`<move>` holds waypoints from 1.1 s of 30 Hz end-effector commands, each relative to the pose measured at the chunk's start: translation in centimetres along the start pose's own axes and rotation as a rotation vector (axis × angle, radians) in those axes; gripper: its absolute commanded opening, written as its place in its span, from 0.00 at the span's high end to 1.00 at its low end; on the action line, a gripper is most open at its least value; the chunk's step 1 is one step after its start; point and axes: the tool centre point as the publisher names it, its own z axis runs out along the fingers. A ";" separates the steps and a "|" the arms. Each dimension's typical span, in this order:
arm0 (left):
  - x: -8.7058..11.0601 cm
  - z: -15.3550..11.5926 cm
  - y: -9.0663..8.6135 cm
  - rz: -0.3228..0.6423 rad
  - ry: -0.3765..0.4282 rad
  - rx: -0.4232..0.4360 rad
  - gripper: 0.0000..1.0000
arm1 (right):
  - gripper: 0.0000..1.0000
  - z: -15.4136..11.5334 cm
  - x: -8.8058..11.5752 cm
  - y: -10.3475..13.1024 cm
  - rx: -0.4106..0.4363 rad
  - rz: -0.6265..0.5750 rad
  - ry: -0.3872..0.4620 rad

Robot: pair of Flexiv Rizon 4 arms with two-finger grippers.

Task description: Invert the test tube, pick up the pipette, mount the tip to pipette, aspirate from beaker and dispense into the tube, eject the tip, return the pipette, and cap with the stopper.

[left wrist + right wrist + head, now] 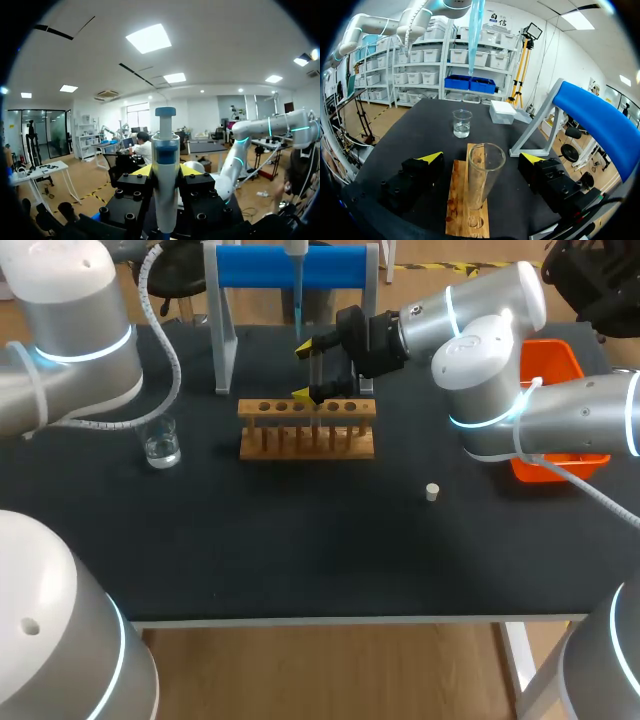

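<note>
Risk noted: the pipette (165,165), clamped in the left gripper (166,170), may miss the narrow test tube (482,175), and liquid may be spilled on the counter (300,540). The right gripper (482,157) is held wide around the tube, not touching it. The tube stands upright in the rack (460,192) and appears empty. Clear liquid is seen in the beaker (462,123).

The tube (483,176) between the right gripper's (482,159) jaws is clear, smooth glass. It sits in a rack (456,200) of bare, grainy wood (a few dark stains on it). Ahead of those jaws the beaker (462,123) is clear glass too, on a matt black table (415,135). Between the left gripper's (166,171) jaws, the pipette (165,145) is glossy pale plastic with a blue band. Both gripper bodies look matt black, and the arms (480,310) have smooth, satin shells.
</note>
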 end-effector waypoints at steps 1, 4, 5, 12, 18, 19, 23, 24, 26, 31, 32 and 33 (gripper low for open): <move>0.0 -0.1 -0.1 -0.001 0.003 -0.002 1.00 | 0.00 -0.1 0.1 0.0 0.001 0.000 -0.001; 0.0 -0.1 -0.1 -0.001 0.003 -0.002 1.00 | 0.00 -0.1 0.1 0.0 0.001 0.000 -0.001; 0.0 -0.1 -0.1 -0.001 0.003 -0.002 1.00 | 0.00 -0.1 0.1 0.0 0.001 0.000 -0.001; 0.1 1.0 0.3 -0.012 0.024 0.008 1.00 | 0.00 -0.1 0.1 0.0 0.001 0.000 -0.001; 0.0 1.7 0.5 -0.022 0.034 0.007 1.00 | 0.00 -0.1 0.1 0.0 0.001 0.000 -0.001; 0.0 1.9 0.5 -0.024 0.036 0.007 1.00 | 0.00 -0.1 0.1 0.0 0.001 0.000 -0.001; -0.1 2.1 0.6 -0.029 0.040 0.007 1.00 | 0.00 -0.1 0.1 0.0 0.001 0.000 -0.001; -0.2 2.2 0.6 -0.030 0.040 0.009 1.00 | 0.00 -0.1 0.1 0.0 0.001 0.000 -0.001; -0.2 2.3 0.6 -0.030 0.041 0.010 1.00 | 0.00 -0.1 0.1 0.0 0.001 0.000 -0.001; -0.3 2.4 0.5 -0.030 0.045 0.012 1.00 | 0.00 -0.1 0.1 0.0 0.001 0.000 -0.001; -0.3 2.4 0.5 -0.029 0.046 0.012 1.00 | 0.00 -0.1 0.1 0.0 0.001 0.000 -0.001; -0.3 2.4 0.4 -0.029 0.046 0.013 1.00 | 0.00 -0.1 0.1 0.0 0.001 0.000 -0.001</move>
